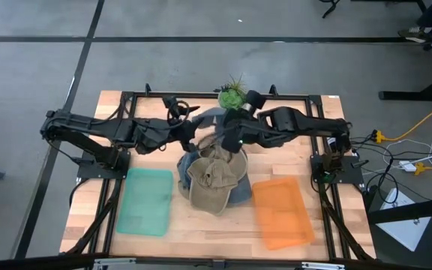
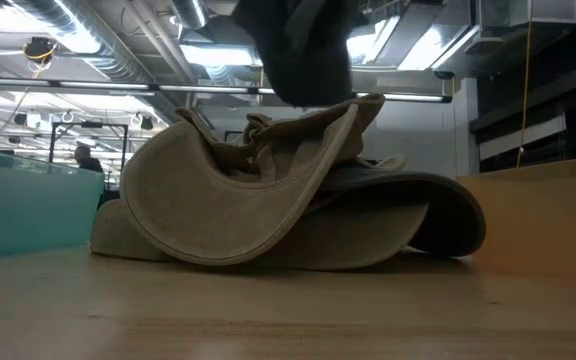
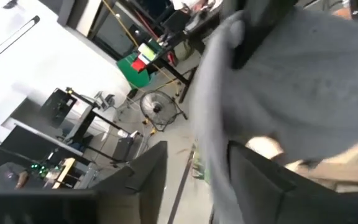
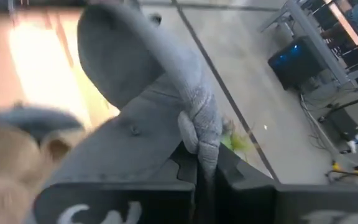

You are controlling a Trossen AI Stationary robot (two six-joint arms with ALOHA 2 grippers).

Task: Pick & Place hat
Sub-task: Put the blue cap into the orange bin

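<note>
two hats, a grey hat (image 4: 142,124) and a tan hat (image 1: 214,180), are lying mid-table as the right gripper (image 4: 205,163) is pinching the grey hat and the left gripper (image 3: 194,171) is letting go of it.

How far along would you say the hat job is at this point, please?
Neither tray holds a hat yet: the teal tray and orange tray look empty. In hand: the right tool is pinching the grey hat. The tan hat remains mid-table.
</note>
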